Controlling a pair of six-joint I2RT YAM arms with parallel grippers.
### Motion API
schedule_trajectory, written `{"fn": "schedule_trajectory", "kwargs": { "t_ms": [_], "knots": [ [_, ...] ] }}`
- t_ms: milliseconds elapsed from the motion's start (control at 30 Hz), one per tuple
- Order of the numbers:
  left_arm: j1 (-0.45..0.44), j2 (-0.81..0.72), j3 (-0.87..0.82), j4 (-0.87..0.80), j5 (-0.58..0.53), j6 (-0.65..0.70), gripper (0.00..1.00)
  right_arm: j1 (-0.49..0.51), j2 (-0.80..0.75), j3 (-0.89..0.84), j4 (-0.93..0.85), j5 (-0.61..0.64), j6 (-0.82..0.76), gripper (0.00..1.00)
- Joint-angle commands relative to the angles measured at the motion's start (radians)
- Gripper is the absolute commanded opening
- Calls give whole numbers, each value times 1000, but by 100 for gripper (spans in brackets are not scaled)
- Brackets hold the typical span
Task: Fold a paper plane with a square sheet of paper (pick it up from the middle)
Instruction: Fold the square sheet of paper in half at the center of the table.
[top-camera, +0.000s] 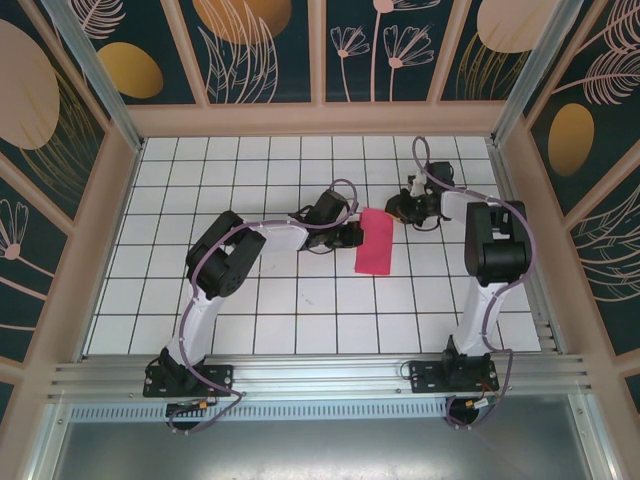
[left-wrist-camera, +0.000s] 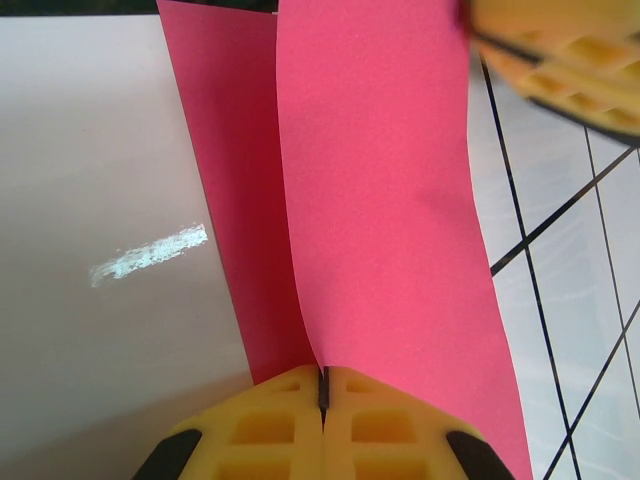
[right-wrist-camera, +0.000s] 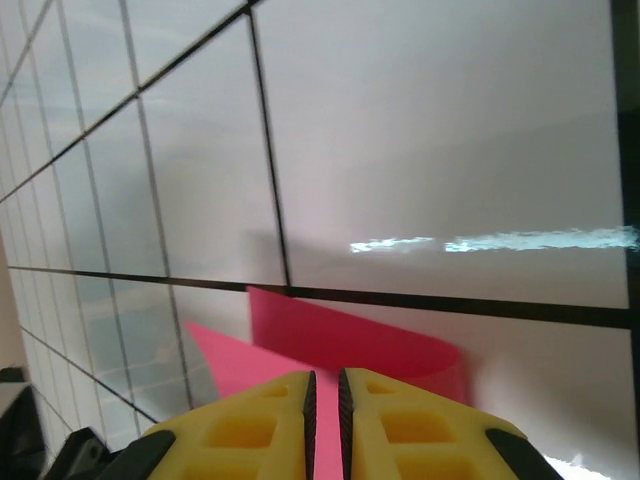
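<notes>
Square sheet of paper (top-camera: 375, 243), magenta-pink and plain, sits near the middle of the white tiled tabletop (top-camera: 250, 300), between the 2 arms and slightly toward the right one. From above it reads as a narrow upright strip, doubled over on itself. The left wrist view shows its 2 layers (left-wrist-camera: 380, 200): a brighter one in front and a darker, shaded one showing along its left side. The left hand (top-camera: 354, 234) meets the strip's left edge, and its yellow fingers are pressed together on the paper, which rises straight out of the seam between them (left-wrist-camera: 322, 385). The right hand (top-camera: 399, 212) is at the strip's far right corner. Its fingers (right-wrist-camera: 400, 420) stand almost together with a thin slit between them, and pink shows in that slit, with a curled fold of the sheet (right-wrist-camera: 340, 335) just beyond. Whether they actually bite the paper I cannot tell.
</notes>
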Motion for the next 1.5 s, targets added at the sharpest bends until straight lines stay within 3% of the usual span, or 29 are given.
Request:
{"fn": "schedule_trajectory", "kwargs": {
  "t_ms": [0,133,500,1133,1333,1467],
  "knots": [
    [5,34,-4,-83,-12,18,4,-8,68,34,-25,62,-2,18],
    [5,35,-4,-82,-12,15,3,-15,103,67,-60,110,-9,18],
    [5,36,-2,-82,-10,11,3,-13,-49,102,-99,-1,-35,19],
    [6,33,-1,-85,-10,12,3,-11,110,93,-80,100,-20,18],
    [5,26,-11,-74,-14,3,3,-12,-38,93,-122,86,-47,22],
    [5,28,-10,-72,-3,3,3,-4,-134,4,-77,-7,-24,22]
  ]
}}
